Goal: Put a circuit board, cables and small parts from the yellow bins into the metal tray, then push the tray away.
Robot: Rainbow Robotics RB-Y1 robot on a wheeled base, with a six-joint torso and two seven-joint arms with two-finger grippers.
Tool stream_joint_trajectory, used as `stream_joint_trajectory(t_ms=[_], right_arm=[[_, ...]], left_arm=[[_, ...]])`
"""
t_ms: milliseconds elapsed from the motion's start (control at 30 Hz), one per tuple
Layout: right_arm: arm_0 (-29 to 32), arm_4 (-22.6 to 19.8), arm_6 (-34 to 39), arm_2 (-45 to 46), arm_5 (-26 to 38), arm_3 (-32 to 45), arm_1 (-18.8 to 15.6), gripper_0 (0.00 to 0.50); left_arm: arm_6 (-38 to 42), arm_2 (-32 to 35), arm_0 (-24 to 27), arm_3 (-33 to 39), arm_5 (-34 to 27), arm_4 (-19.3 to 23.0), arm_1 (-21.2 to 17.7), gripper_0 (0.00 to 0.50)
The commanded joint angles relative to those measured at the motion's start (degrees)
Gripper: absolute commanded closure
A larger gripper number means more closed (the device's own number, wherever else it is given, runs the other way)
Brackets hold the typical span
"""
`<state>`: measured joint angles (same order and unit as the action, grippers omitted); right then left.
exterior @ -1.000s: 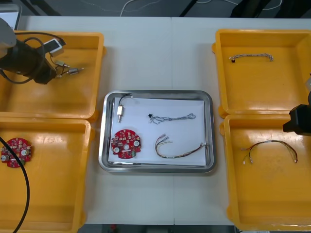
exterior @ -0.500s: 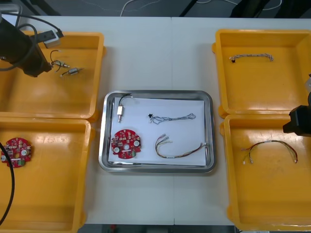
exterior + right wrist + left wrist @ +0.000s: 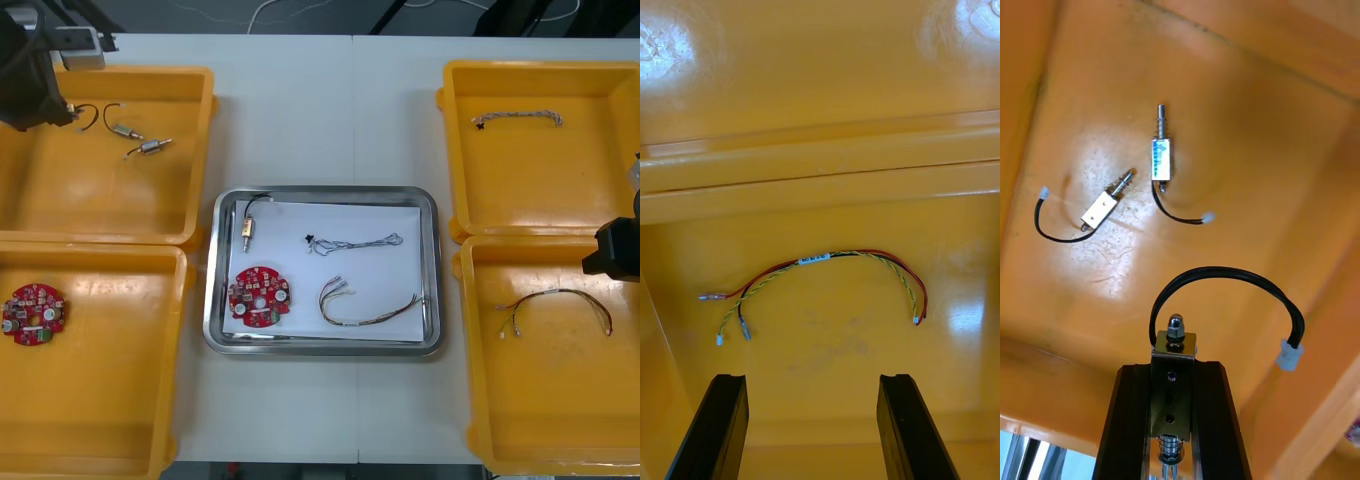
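Light table (image 3: 320,110); left gripper (image 3: 1174,367) pinches small metal part (image 3: 1174,330) above yellow bin (image 3: 110,200); right gripper (image 3: 811,379) spread.

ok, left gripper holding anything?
Holding. Left gripper is shut on a small metal part, black lead looping out, over the far-left yellow bin. Right gripper open over near-right bin.

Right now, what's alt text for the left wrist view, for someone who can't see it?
The left gripper has its black jaws shut on a small silver metal part with a looping black wire, above the floor of a yellow plastic bin. Two similar small metal parts lie apart on that floor.
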<state>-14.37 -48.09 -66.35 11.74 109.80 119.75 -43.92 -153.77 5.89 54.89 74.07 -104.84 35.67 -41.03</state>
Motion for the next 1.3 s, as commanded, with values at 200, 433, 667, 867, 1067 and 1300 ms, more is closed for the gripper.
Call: stream_joint_trajectory(t_ms=[200,433,667,867,1067,1300], right_arm=[[0.7,-0.5,-1.5,1.4,0.2,0.5,-2.3,0.000],[0.7,-0.5,-1.5,1.4,0.2,0.5,-2.3,0.000],[0.7,-0.5,-1.5,1.4,0.2,0.5,-2.3,0.000],[0.7,-0.5,-1.5,1.4,0.2,0.5,-2.3,0.000],[0.7,-0.5,-1.5,1.4,0.2,0.5,-2.3,0.000],[0.7,-0.5,-1.5,1.4,0.2,0.5,-2.3,0.000]], left_arm=[[29.9,-0.3,0.0,12.3,-5.2,6.2,-2.0,0.500],[51.0,-3.7,-2.1,23.4,-5.2,11.2,-1.3,0.500],[72.3,-11.9,-6.0,35.5,-5.2,14.0,-1.4,0.500],[90.9,-19.0,-6.8,42.1,-5.2,17.5,-1.4,0.500],[103.8,-26.4,-6.4,46.0,-5.2,16.6,-1.4,0.500],[111.6,-33.8,-3.8,46.5,-5.0,14.3,-0.6,0.500]])
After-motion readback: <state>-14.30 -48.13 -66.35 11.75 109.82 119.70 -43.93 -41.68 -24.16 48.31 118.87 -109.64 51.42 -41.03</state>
